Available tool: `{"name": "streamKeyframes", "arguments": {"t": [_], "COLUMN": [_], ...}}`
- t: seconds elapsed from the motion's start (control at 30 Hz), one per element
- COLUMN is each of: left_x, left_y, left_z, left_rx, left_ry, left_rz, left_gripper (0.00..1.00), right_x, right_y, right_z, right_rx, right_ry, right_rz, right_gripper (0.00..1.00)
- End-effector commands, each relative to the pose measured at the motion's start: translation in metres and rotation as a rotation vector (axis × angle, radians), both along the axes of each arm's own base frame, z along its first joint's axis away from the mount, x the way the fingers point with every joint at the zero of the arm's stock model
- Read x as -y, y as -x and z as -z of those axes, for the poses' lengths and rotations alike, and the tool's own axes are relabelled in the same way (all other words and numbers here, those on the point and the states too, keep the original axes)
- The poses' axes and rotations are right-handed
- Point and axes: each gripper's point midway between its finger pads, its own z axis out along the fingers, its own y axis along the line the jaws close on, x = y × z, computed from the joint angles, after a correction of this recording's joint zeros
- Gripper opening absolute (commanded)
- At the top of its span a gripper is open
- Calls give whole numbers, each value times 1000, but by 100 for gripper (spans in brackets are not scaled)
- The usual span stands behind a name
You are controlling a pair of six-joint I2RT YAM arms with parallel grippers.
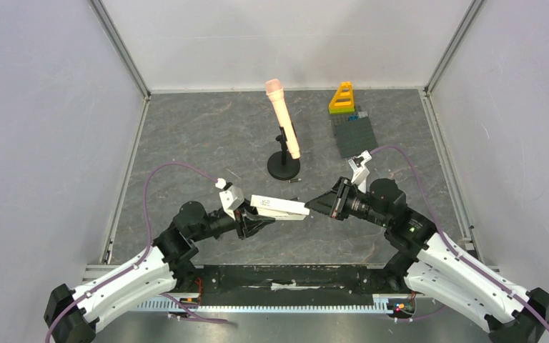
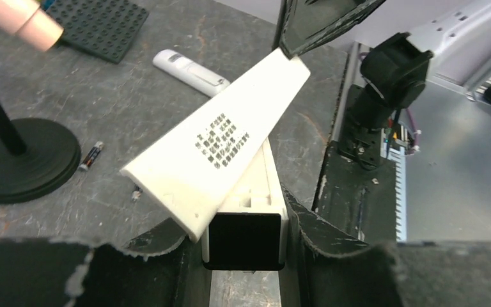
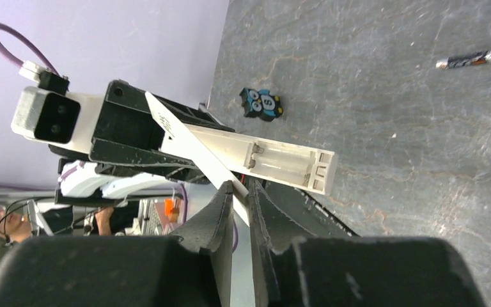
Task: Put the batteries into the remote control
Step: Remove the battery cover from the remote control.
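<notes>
My left gripper is shut on the white remote and holds it above the table. In the left wrist view the remote's body sits between my left gripper's jaws. Its white battery cover is lifted off at an angle. My right gripper is shut on the cover's far tip. In the right wrist view the battery bay is open and empty, with the cover pinched in my right gripper. One dark battery lies on the table by the stand, also in both wrist views. Another battery is partly in view by the cover's edge.
A peach microphone leans on a black stand with a round base. A dark studded baseplate and a yellow-orange brick piece lie at the back right. A second white remote-like bar and a blue owl figure lie on the table.
</notes>
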Motion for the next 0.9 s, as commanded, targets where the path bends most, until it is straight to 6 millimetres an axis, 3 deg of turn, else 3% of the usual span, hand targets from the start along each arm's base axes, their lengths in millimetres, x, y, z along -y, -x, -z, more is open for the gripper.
{"name": "streamKeyframes", "arguments": {"t": [0.0,0.17,0.37,0.47,0.57,0.73,0.87], "left_x": [-7,-22,-29,-28,-23,-6,6], "left_y": [-22,-36,-36,-32,-27,-5,22], "left_z": [-1,20,26,25,22,13,-8], "left_rx": [-4,-60,-72,-71,-59,-27,26], "left_ry": [54,45,42,40,42,37,87], "left_rz": [-142,-271,-298,-278,-231,-63,119], "left_gripper": [2,2,2,2,2,2,2], "right_x": [8,24,46,48,43,24,12], "right_y": [-27,-40,-43,-39,-35,-21,-5], "right_z": [9,47,95,106,102,68,30], "right_rx": [53,38,16,20,44,131,295], "right_ry": [26,116,240,281,300,244,167], "right_rz": [122,217,287,260,198,40,-99], "right_gripper": [0,0,0,0,18,65,80]}}
